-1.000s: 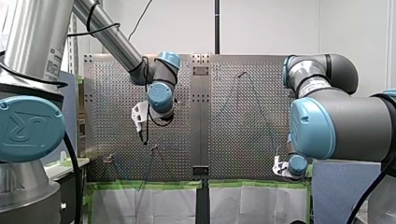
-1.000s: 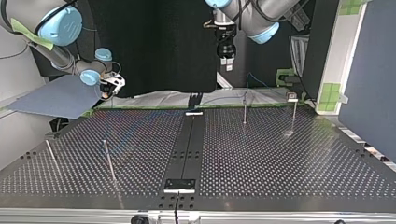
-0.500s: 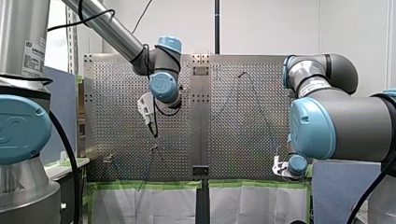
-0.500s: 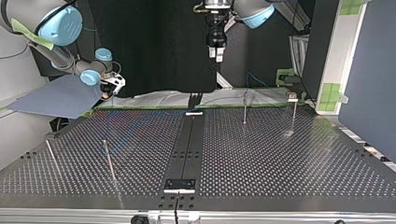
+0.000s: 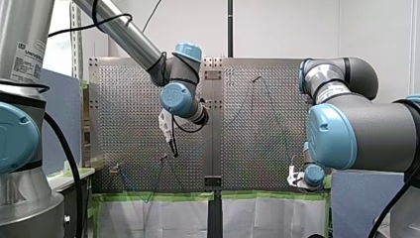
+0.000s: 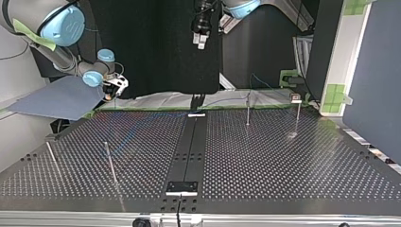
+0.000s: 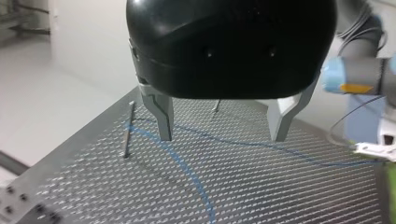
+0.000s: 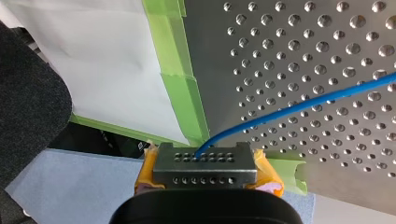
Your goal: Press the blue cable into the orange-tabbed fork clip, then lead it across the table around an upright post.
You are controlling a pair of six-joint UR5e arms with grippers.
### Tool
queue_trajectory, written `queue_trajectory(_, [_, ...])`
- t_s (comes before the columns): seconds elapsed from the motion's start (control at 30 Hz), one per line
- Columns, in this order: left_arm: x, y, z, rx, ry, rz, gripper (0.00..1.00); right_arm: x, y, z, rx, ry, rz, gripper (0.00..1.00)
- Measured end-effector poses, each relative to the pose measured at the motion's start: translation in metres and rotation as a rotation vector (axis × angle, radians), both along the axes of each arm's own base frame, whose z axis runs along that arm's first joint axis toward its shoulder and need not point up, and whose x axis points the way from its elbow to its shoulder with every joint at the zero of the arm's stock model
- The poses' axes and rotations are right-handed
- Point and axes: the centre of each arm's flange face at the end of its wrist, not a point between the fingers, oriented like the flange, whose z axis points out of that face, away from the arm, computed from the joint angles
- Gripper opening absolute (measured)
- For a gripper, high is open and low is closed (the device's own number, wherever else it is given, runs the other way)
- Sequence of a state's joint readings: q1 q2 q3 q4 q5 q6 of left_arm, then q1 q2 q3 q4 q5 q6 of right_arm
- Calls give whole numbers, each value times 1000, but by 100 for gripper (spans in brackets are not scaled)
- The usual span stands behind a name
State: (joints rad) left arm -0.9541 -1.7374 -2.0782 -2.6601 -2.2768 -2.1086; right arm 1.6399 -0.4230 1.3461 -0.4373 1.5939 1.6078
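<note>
Left gripper (image 7: 222, 137) has shifted toward the middle, spread and empty.
Right gripper (image 8: 205, 161) stays clenched on the cable (image 8: 289, 109); a fresh grasp likely comes next.

Blue cable (image 7: 187, 170) lies slack on table (image 7: 289, 196), curving away from just beside thin upright post (image 7: 127, 133); contact w/ post unclear.

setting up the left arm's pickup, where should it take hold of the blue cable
Probably the slack curve of the blue cable lying flat on the table below my left gripper. Come straight down with the jaws open across it; that stretch is free, while its end sits clamped in my right gripper.
</note>
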Motion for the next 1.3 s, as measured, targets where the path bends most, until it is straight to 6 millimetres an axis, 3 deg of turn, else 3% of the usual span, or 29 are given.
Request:
queue_trajectory(0.17, [-14,-10,-11,31,-3,-33,99,1,-1,1,-1,2,4,0])
queue_trajectory(0.5, [-41,-14,-15,94,-6,-51,99,5,0,2,2,1,13,0])
queue_trajectory(1.03, [4,-7,-14,152,-42,-45,99,10,1,2,2,1,22,0])
queue_trajectory(1.3, [8,-7,-14,157,-42,-46,99,10,1,2,2,1,22,0])
